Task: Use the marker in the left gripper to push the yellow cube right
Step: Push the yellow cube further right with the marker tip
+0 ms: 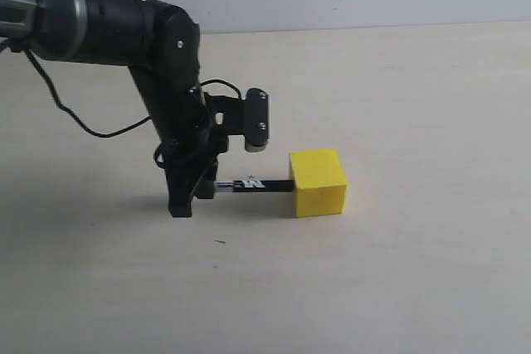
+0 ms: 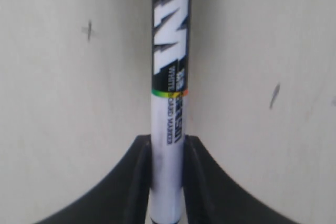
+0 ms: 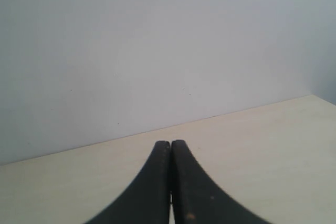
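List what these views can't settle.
- Left wrist view: the marker tip and the yellow cube lie past the top edge, so contact isn't shown.
- Exterior view: tip-to-cube contact is too small to confirm; the left hand hides the marker's rear.
- The right hand is outside the exterior view; position unknown.

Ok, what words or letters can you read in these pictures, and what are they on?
"M", big and white, on the black label of the marker.
"WHITE BOARD MARKER", small and a bit blurred, along the marker's barrel.
Other small signs beside those words: too blurred to read.
The cube: no writing that shows.
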